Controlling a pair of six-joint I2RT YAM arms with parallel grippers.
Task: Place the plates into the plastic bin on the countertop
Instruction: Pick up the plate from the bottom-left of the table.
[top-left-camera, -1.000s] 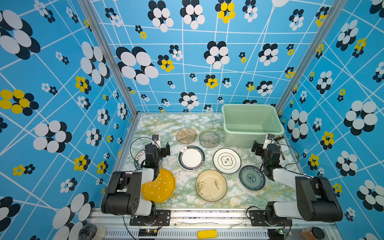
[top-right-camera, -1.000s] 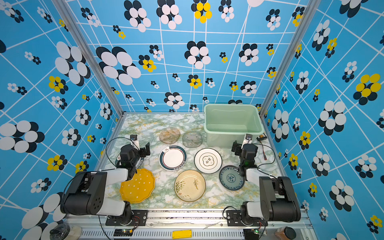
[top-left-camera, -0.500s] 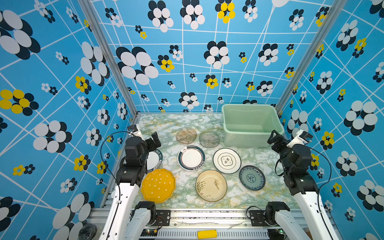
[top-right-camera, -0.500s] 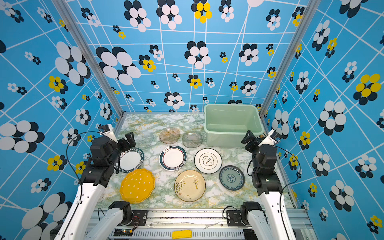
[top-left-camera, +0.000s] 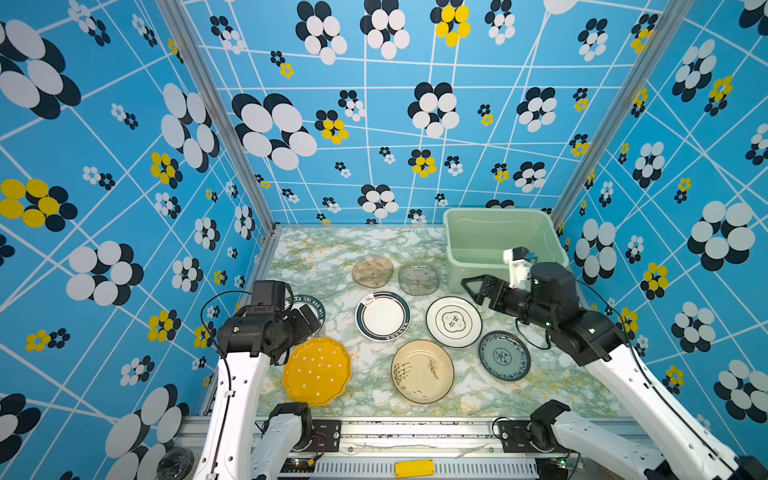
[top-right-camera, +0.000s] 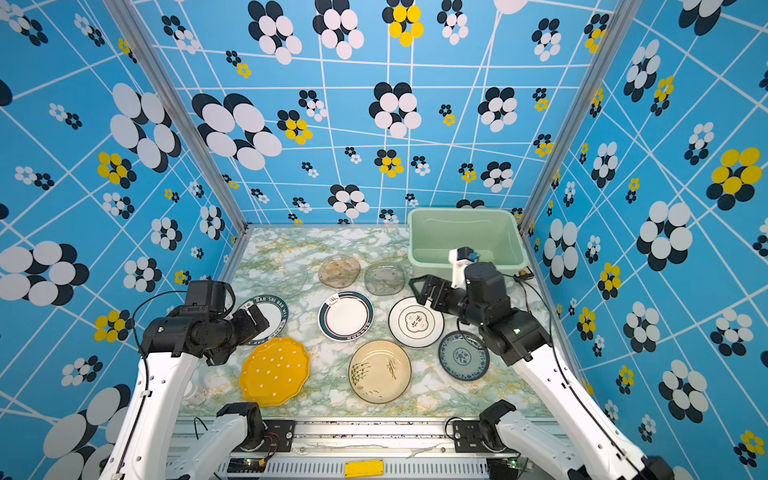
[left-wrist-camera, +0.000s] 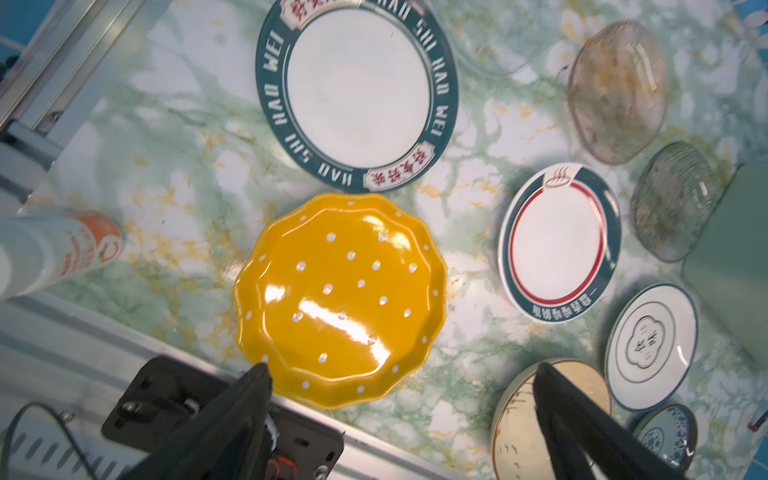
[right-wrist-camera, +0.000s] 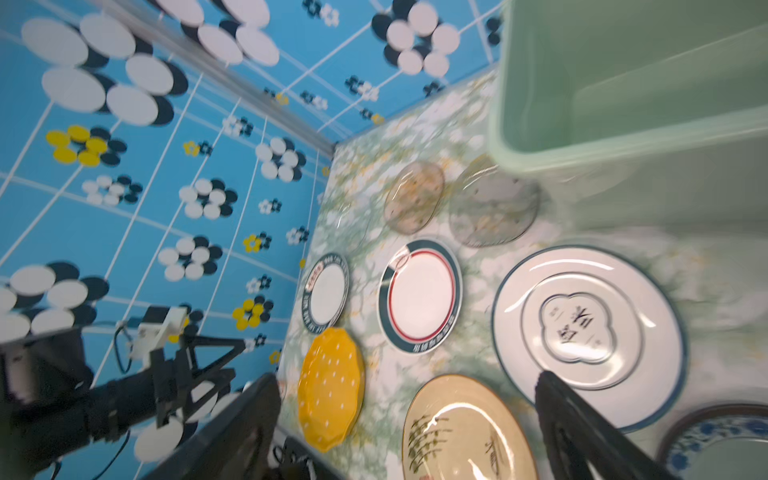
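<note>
Arms unfolded, lifted: left claw (top-left-camera: 306, 321) over lettered plate (top-right-camera: 272, 309), right claw (top-left-camera: 471, 286) (open) near bin (top-left-camera: 490, 241).

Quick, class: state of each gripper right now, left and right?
Left gripper: open, holding nothing.
Right gripper: open, holding nothing.

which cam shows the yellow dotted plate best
The left wrist view: the yellow dotted plate sits large and sharp. Both top views show it smaller; the right wrist view shows it small and foreshortened.
</note>
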